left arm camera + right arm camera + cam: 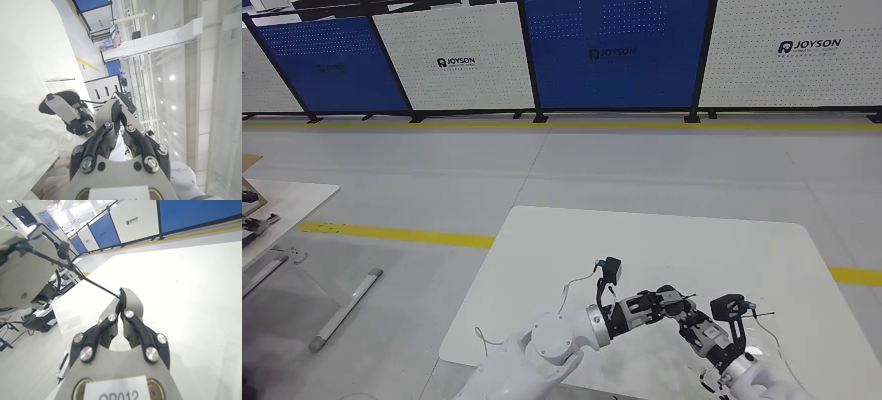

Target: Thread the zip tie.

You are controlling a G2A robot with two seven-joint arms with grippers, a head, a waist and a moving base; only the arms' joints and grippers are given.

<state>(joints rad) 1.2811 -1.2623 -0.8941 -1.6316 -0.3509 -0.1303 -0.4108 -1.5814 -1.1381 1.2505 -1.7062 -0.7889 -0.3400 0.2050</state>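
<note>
R gripper (120, 298) pinched on thin black plastic zip tie (94, 283). Strap runs taut to L gripper (118, 111), also clamped on it, above smooth white tabletop (179, 285).

Blue-white partition panels (617, 55), grey floor (542, 160)

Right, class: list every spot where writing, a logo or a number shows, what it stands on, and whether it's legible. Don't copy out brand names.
White fence panel: brand logo and name, legible; line beneath too small.
Blue fence panel: same mark, faint.
Right wrist label behind right claw: code, cut by the edge.
Left wrist label behind left claw: print cut off.
Poster: blurred.
</note>
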